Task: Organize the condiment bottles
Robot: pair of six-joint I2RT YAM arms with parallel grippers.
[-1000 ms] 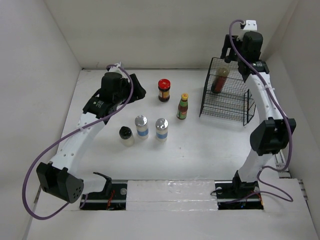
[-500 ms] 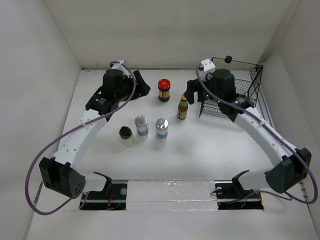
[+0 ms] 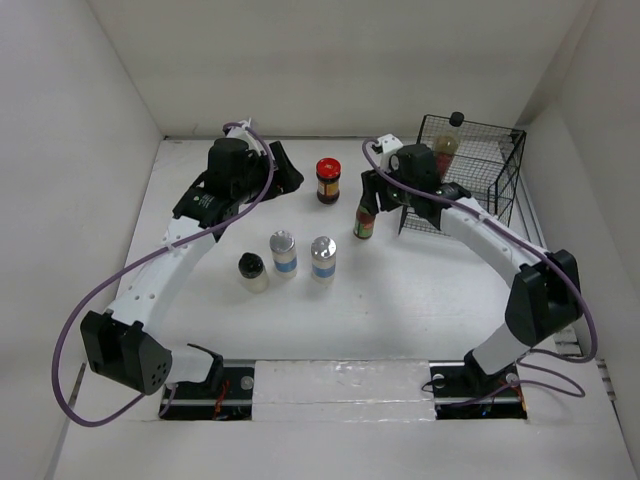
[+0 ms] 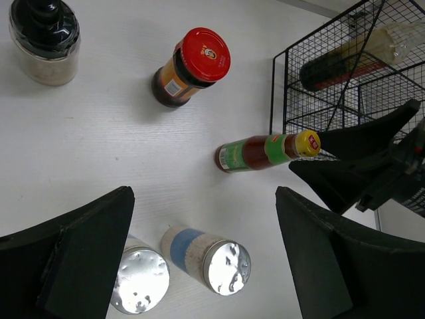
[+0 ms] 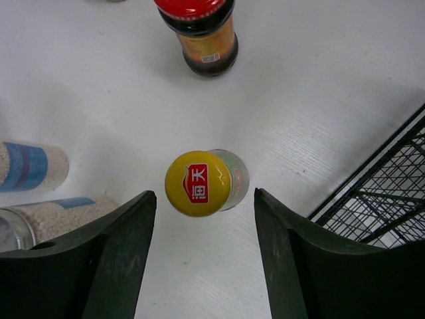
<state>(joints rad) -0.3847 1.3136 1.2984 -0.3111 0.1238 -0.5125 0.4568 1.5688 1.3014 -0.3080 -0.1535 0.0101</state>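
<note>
A yellow-capped sauce bottle (image 3: 366, 215) with a green label stands mid-table. My right gripper (image 3: 371, 193) hangs open just above it, the yellow cap (image 5: 198, 183) showing between the fingers with a gap on each side. A red-lidded dark jar (image 3: 328, 180) stands behind it. Two silver-capped blue-labelled shakers (image 3: 283, 252) (image 3: 323, 258) and a black-capped jar (image 3: 251, 271) form a row nearer me. A brown sauce bottle (image 3: 447, 145) leans inside the wire basket (image 3: 505, 170). My left gripper (image 3: 286, 172) hovers open at the back left, its jaws (image 4: 202, 199) holding nothing.
The black wire basket stands at the back right by the right wall, its near corner (image 5: 392, 199) close to my right fingers. White walls close in the table at the back and on both sides.
My right arm has swung left and down from over the basket to above the yellow-capped bottle, its jaws narrowing a little. The left gripper has opened wider and barely shifted.
</note>
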